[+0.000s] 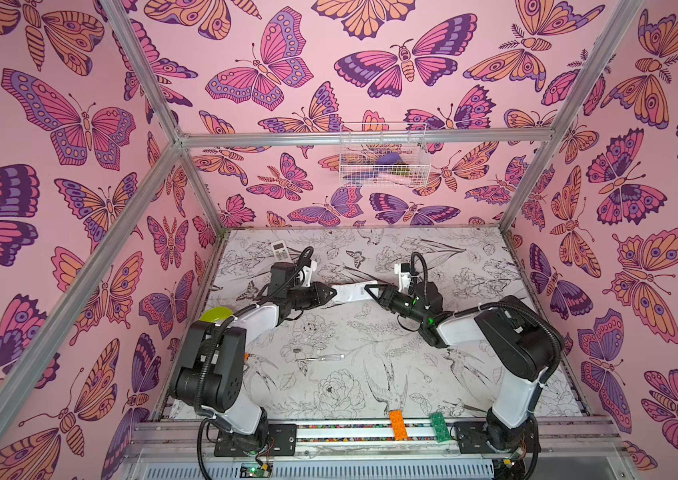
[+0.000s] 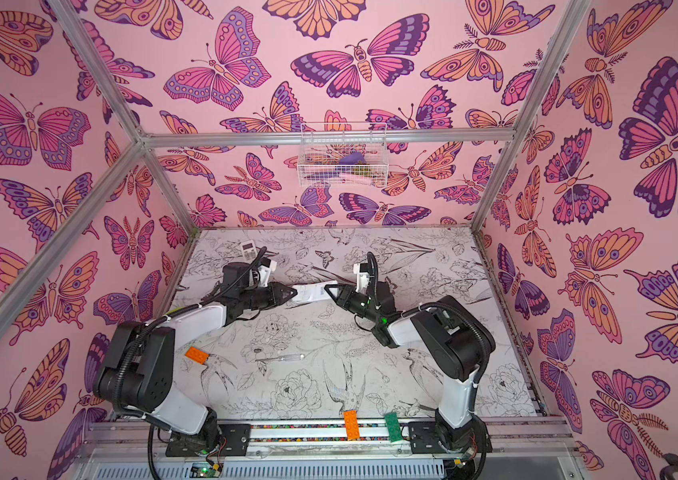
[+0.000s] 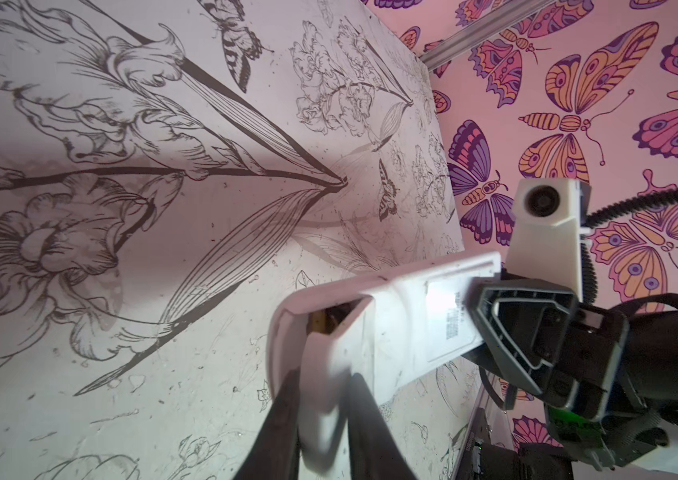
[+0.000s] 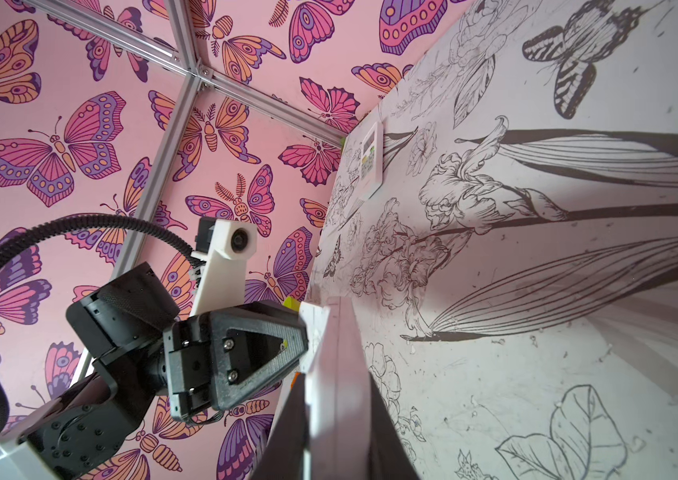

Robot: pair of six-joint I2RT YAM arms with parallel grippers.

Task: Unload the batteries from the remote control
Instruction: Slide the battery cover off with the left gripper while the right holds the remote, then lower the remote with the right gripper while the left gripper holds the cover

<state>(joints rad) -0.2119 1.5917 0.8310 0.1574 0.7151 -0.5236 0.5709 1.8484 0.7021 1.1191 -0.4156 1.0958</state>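
Observation:
A white remote control [image 1: 350, 293] [image 2: 312, 291] hangs above the table between both arms. My right gripper [image 1: 368, 289] [image 4: 335, 378] is shut on one end of it, and the body shows edge-on between its fingers. My left gripper [image 1: 331, 293] [image 3: 324, 376] is shut on the other end, its fingers flanking the rounded battery cover. The cover stands slightly ajar, and a sliver of a gold-banded battery [image 3: 318, 322] shows in the gap. The rest of the batteries are hidden inside the remote.
A second white remote [image 1: 282, 250] lies at the back left. A clear-handled screwdriver [image 1: 322, 357] lies mid-table, an orange brick [image 2: 196, 354] by the left arm. Orange [image 1: 398, 424] and green [image 1: 440, 426] bricks sit on the front rail. A wire basket [image 1: 383, 156] hangs on the back wall.

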